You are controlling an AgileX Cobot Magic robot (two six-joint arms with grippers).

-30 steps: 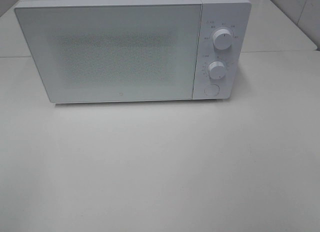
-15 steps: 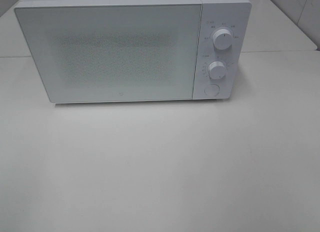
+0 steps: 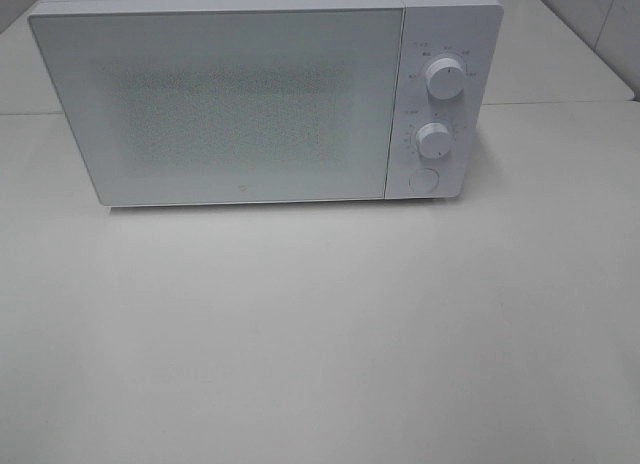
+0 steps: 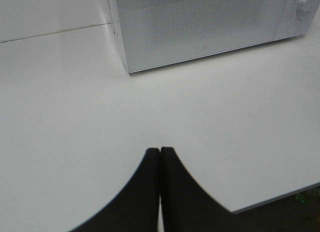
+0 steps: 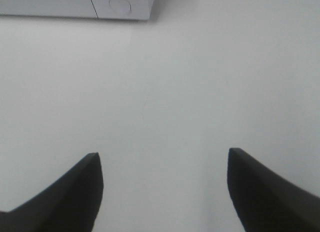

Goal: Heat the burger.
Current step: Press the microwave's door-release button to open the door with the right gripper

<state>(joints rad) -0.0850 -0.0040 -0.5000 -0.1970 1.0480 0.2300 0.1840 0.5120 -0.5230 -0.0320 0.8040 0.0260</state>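
The burger is out of view in every frame. A white microwave [image 3: 265, 99] stands at the back of the white table [image 3: 320, 334] with its door shut; two round knobs [image 3: 444, 76] and a round button [image 3: 424, 180] are on its right panel. It also shows in the left wrist view [image 4: 200, 27], and its lower right corner shows in the right wrist view [image 5: 120, 6]. My left gripper [image 4: 160, 151] is shut and empty above the table in front of the microwave. My right gripper [image 5: 162, 159] is open and empty over bare table. Neither gripper shows in the exterior high view.
A seam between table panels [image 3: 560, 102] runs behind the microwave. The table's front edge [image 4: 280, 197] shows in the left wrist view, with dark floor beyond it. A tiled wall [image 3: 600, 24] rises at the back right.
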